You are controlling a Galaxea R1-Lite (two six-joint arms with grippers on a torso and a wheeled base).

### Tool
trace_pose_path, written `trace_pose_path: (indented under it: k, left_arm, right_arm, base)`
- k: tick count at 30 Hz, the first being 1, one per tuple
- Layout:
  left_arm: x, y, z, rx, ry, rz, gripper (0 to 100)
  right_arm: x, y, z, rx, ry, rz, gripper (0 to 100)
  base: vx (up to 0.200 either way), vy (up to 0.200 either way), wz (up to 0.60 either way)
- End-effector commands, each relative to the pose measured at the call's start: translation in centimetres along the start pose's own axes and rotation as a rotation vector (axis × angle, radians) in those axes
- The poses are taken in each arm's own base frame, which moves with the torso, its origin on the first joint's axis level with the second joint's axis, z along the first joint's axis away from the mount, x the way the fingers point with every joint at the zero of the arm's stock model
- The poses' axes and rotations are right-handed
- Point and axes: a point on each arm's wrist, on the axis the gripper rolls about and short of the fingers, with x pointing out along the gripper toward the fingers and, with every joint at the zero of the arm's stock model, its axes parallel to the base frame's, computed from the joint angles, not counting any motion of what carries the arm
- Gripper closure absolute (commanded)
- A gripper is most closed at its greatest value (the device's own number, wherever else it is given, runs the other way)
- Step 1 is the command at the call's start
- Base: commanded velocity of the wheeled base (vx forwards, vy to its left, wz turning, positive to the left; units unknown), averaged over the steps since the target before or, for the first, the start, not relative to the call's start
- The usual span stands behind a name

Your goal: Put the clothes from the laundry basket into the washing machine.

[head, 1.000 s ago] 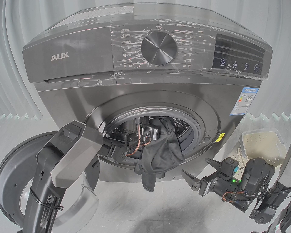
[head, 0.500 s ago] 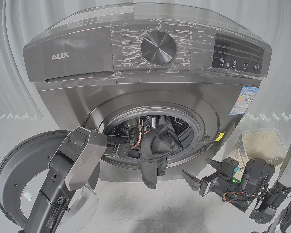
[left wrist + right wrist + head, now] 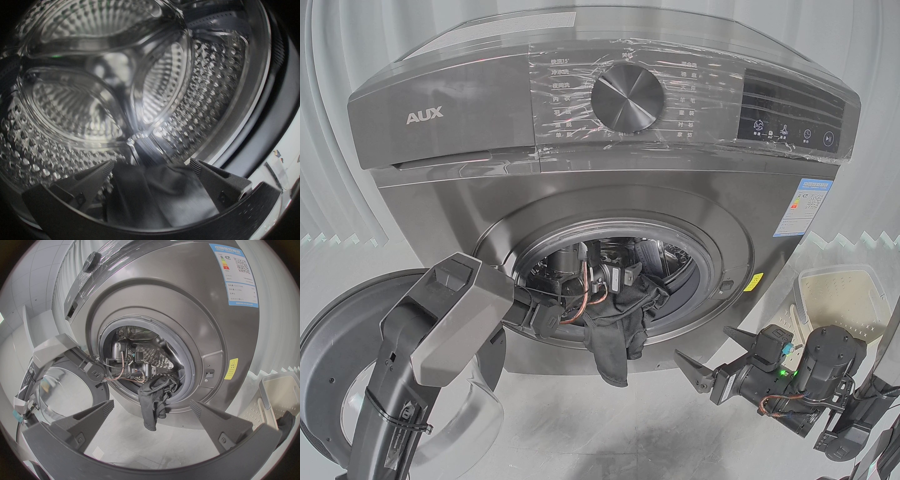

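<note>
The left claw point(image 3: 151, 162) is inside the washing machine point(image 3: 487, 200) drum, its fingers spread apart and the dark garment point(image 3: 615, 325) lying loose between them. Half a second ago the garment hung higher up in the opening. Now it has slumped onto the door rim at centre frame, with one end dangling outside. The right claw point(image 3: 701, 342), also apart and empty, hovers at lower right beside the laundry basket point(image 3: 800, 294).

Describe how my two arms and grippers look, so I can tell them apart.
The left arm has a grey faceted shell, a black link with a cable tie, and a copper-coloured cable at the wrist. The right gripper has a black body, a green light and thin orange wires. It and the left gripper share dark wedge-shaped fingers with ribbed tips.
</note>
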Motion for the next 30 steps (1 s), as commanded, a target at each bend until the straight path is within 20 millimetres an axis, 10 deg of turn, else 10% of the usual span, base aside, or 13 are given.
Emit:
trace_pose_path:
  k: [1, 25, 26, 30]
  left_arm:
    - [-3.5, -2.0, 1.3, -0.016, 0.086, -0.098, 0]
    - [-2.8, -2.3, -4.1, 0.041, 0.222, -0.146, 0]
    - [-2.8, -2.3, -4.1, 0.041, 0.222, -0.146, 100]
    - [-2.7, -1.9, -4.2, 0.042, 0.220, -0.138, 100]
  right_arm:
    - [0.0, 0.1, 0.0, 0.000, -0.002, 0.001, 0]
    - [0.0, 0.1, 0.0, 0.000, -0.002, 0.001, 0]
    - [0.0, 0.1, 0.0, 0.000, -0.002, 0.001, 0]
    - [0.1, 0.1, 0.0, 0.000, -0.002, 0.001, 0]
  base:
    - [0.000, 0.000, 0.00]
    - [0.000, 0.000, 0.00]
    - [0.000, 0.000, 0.00]
    - [0.000, 0.000, 0.00]
